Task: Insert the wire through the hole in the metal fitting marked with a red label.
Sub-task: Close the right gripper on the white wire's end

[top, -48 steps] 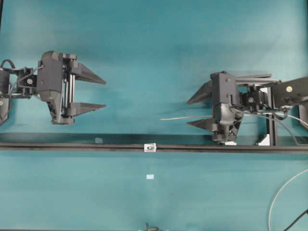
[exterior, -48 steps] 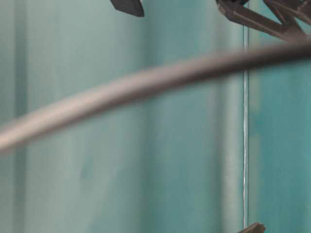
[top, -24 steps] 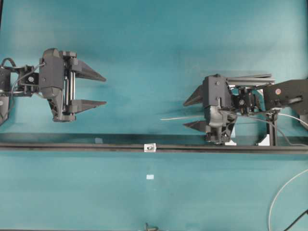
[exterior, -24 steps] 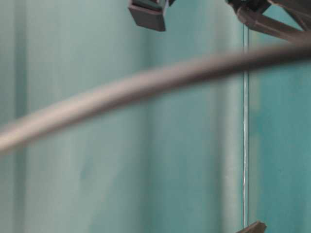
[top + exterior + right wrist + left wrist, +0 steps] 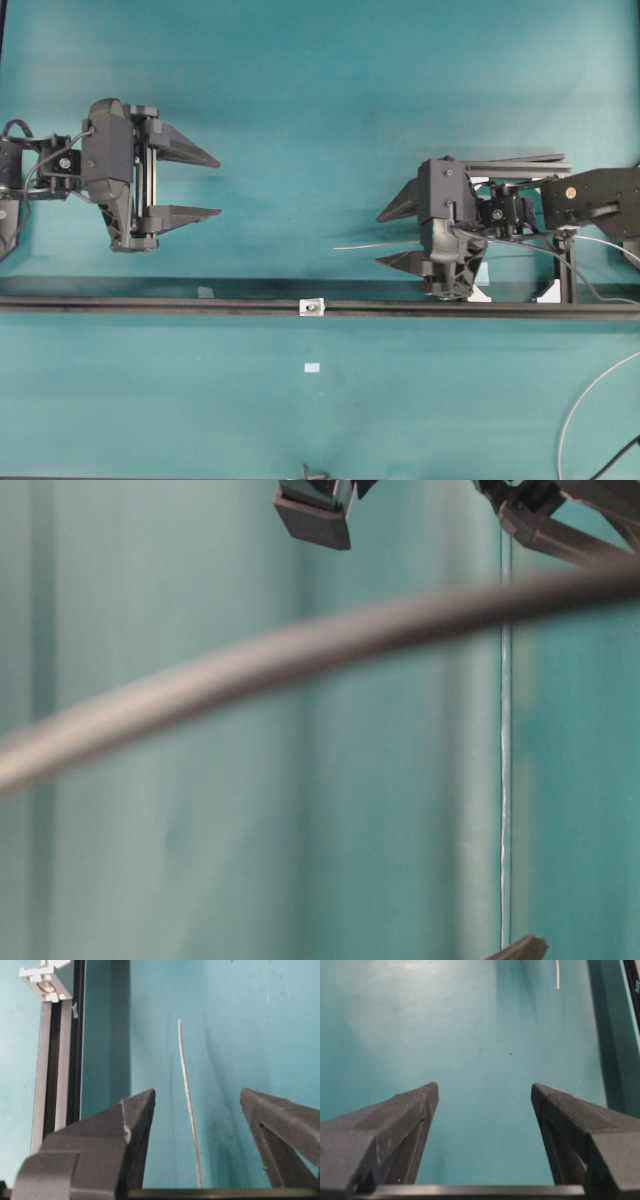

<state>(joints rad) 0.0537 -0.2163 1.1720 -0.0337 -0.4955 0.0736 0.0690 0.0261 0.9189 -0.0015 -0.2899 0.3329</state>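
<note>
Your right gripper (image 5: pixel 197 1110) has slid forward, jaws released, straddling the thin pale grey wire (image 5: pixel 187 1095) on the teal counter (image 5: pixel 320 80); grasping comes next. Left gripper (image 5: pixel 205 185) waits released.

Both grippers' fingers (image 5: pixel 410 1115) apparently apart

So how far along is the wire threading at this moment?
Nothing is completed yet. The wire lies loose on the table, and its tip is well short of the metal fitting on the black rail. In hand: the right end effector sits open, straddling the wire without gripping it. The left end effector is open and holds nothing. Left: grasp the wire, line it up with the hole and push it through.
</note>
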